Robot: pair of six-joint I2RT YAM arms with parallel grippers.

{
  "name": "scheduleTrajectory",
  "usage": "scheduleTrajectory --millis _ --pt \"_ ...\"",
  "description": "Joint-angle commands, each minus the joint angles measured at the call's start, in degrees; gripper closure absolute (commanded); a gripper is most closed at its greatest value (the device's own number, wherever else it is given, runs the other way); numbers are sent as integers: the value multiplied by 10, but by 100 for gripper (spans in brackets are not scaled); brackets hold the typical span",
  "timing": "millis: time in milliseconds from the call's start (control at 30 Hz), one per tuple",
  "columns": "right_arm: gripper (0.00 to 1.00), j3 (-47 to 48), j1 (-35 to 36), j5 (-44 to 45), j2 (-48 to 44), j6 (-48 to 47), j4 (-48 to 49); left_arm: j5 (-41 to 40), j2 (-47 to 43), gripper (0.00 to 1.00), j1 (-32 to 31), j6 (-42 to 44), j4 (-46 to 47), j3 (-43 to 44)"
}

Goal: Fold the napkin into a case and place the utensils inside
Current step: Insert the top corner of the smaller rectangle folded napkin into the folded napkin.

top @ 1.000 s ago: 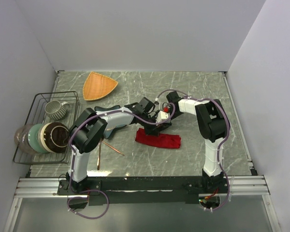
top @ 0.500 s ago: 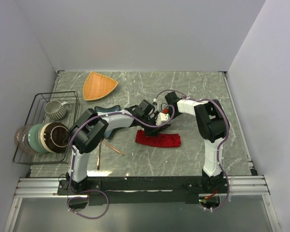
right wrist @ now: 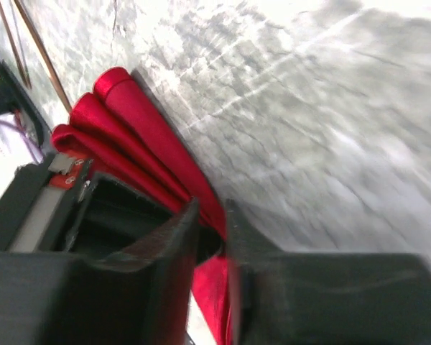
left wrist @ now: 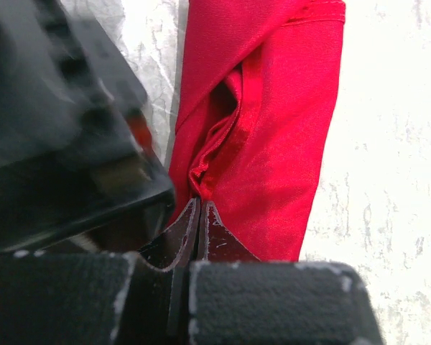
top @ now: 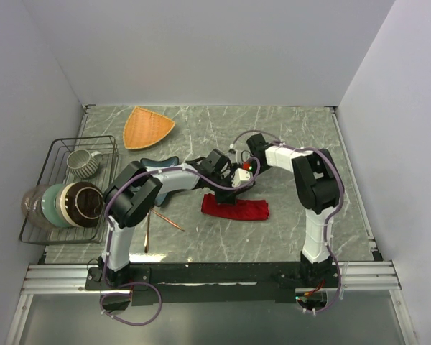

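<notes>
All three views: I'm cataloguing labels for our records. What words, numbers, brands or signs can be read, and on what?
None: no word, number, brand or sign can be read in any view.
The napkin is plain red; the table shows only marble veining.

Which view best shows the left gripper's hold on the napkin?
Left wrist: the left gripper pinches a fold of the napkin, close up. Top external shows the napkin small, the pinch too small to read. Right wrist shows only its rolled folds.
</notes>
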Motion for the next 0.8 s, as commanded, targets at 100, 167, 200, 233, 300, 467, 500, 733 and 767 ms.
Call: scheduleTrajectory --millis 100,167,200,233,300,467,500,733,767 --pt "40 40 -67 58 -112 20 -58 2 38 99 2 12 -35 12" --pt "39 40 -88 75 -134 15 -71 8 42 99 6 9 -38 18" --pt "34 38 -108 87 -142 4 -87 12 44 99 8 4 -40 20" --pt "31 32 -115 97 -164 -3 -93 15 46 99 10 3 -40 22" --pt "28 -2 -125 137 -192 -19 -100 20 52 99 14 0 -42 27" --pt "27 -138 -186 200 -356 21 -15 35 69 99 22 -13 -50 43" --pt "26 -150 -194 210 -395 21 2 37 70 99 22 -15 -50 45" --pt "26 -221 -166 278 -502 -85 11 39 84 99 24 -21 -53 52" --pt "26 -229 -131 296 -508 -93 17 40 86 99 24 -23 -54 53"
